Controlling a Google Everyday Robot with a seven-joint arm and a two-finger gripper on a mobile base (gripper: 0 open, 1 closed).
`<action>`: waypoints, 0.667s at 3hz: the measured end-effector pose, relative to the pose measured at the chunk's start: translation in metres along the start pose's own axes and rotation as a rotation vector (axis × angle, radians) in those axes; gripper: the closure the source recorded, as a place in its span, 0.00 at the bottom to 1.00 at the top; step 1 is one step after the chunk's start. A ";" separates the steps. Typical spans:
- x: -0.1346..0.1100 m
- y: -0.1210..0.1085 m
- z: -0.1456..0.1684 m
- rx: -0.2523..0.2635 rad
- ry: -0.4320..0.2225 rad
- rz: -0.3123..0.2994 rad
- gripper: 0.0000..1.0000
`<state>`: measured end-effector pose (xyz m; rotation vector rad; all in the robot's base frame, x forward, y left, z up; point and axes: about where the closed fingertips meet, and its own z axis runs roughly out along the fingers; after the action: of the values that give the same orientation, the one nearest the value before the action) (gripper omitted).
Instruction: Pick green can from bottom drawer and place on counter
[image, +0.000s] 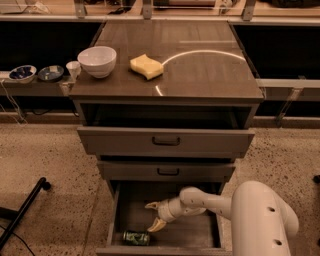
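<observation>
The green can (136, 238) lies on its side on the floor of the open bottom drawer (116, 215), near the front left corner. My gripper (153, 215) is inside the drawer, fingers open and pointing left, just above and to the right of the can, not touching it. The white arm (260, 215) reaches in from the lower right. The counter (200, 75) is the glossy dark brown cabinet top with a curved light reflection.
A white bowl (97, 61) and a yellow sponge (146, 66) sit on the counter's left half. The two upper drawers (166, 141) are partly pulled out above the bottom one. Small dishes (36, 73) stand on a shelf at left. A black leg (22, 212) crosses the floor at left.
</observation>
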<state>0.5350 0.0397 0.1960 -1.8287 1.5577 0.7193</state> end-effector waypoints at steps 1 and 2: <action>0.007 0.021 0.005 -0.015 0.011 0.016 0.32; 0.010 0.032 0.005 -0.011 0.018 0.024 0.32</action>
<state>0.5054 0.0338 0.1819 -1.8322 1.5922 0.7256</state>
